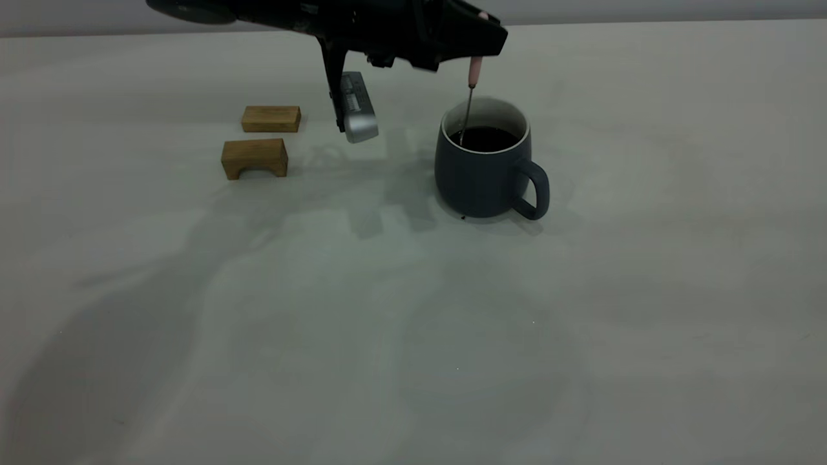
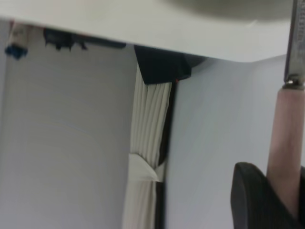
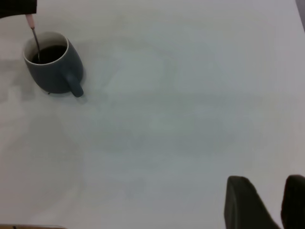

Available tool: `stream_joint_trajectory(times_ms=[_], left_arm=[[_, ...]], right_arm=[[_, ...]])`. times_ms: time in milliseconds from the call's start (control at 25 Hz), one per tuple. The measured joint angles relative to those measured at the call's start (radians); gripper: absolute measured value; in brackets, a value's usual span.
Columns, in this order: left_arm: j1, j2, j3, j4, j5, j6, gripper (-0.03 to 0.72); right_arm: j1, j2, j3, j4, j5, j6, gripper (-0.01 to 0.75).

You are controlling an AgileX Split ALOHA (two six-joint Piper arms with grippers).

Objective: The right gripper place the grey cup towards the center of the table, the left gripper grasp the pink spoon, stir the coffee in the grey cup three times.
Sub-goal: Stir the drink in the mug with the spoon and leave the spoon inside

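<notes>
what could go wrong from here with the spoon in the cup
The left gripper holds the pink spoon only by the top of its handle, so it may tilt or slip while stirring. The spoon's neck runs close to the rim of the grey cup; a wide stir could nudge the cup or slop coffee onto the table. The right gripper is too far off to steady it.

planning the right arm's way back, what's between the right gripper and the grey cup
Only bare table. In the right wrist view, the right gripper, partly open and empty, sits far from the grey cup, with nothing on the stretch between them.
</notes>
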Motion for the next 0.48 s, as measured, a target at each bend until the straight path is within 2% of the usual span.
stream_joint_trajectory(times_ms=[80,240,360,480], left_arm=[[-0.002,0.020,-0.033,-0.001,-0.001,0.062,0.158],[-0.021,0.069,-0.100,-0.001,0.069,0.096,0.158],[-0.038,0.092,-0.121,-0.001,0.140,0.037,0.158],[-0.049,0.095,-0.122,0.019,0.161,-0.072,0.158]], right_arm=[[0.000,0.000,0.000,0.000,0.000,0.000,0.238],[0.000,0.000,0.000,0.000,0.000,0.000,0.238],[0.000,0.000,0.000,0.000,0.000,0.000,0.238],[0.000,0.000,0.000,0.000,0.000,0.000,0.238]])
